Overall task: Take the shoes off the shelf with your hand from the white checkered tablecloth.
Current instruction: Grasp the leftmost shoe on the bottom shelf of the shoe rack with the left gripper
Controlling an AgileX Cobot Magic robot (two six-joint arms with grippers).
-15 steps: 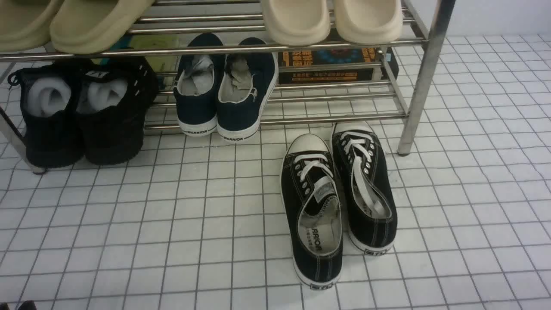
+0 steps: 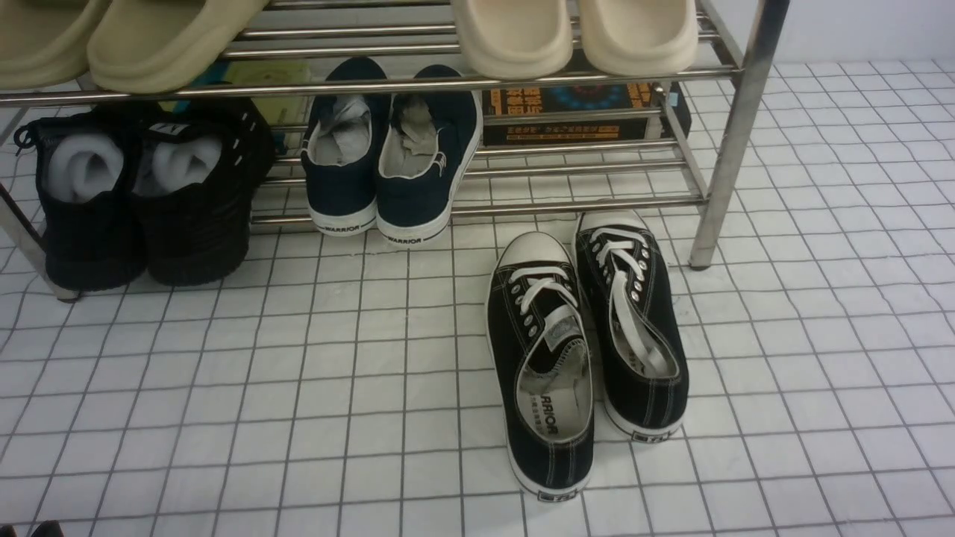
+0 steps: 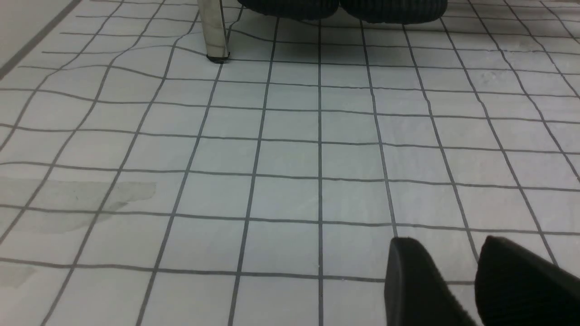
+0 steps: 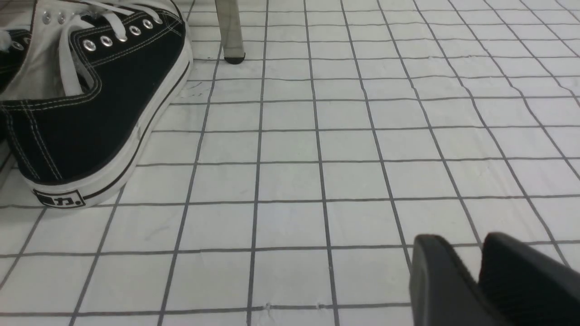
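From my side, nothing in the front view has visibly shifted since a moment ago, so I judge the removal still lies ahead. At far left, my left end effector point(image 3: 446, 267) is partly open, its tips apart over the tablecloth point(image 2: 336, 395), gripping nothing. The black sneakers point(image 2: 93, 235), my target, sit side by side at the left end of the lower tier of the shelf point(image 2: 735, 149), each opening filled with white stuffing point(image 2: 86, 165); olive clogs point(image 2: 149, 60) rest above them. Next come navy slip-ons point(image 2: 339, 186) with crumpled paper point(image 2: 349, 134) inside, then cream clogs point(image 2: 515, 63) on the upper tier. Below those, canvas lace-ups point(image 2: 568, 462) stand on the cloth. My right end effector point(image 4: 460, 260) is open just a sliver, holding nothing. I would bring the left one to the sneakers, widening it first, careful not to nudge the slip-ons.
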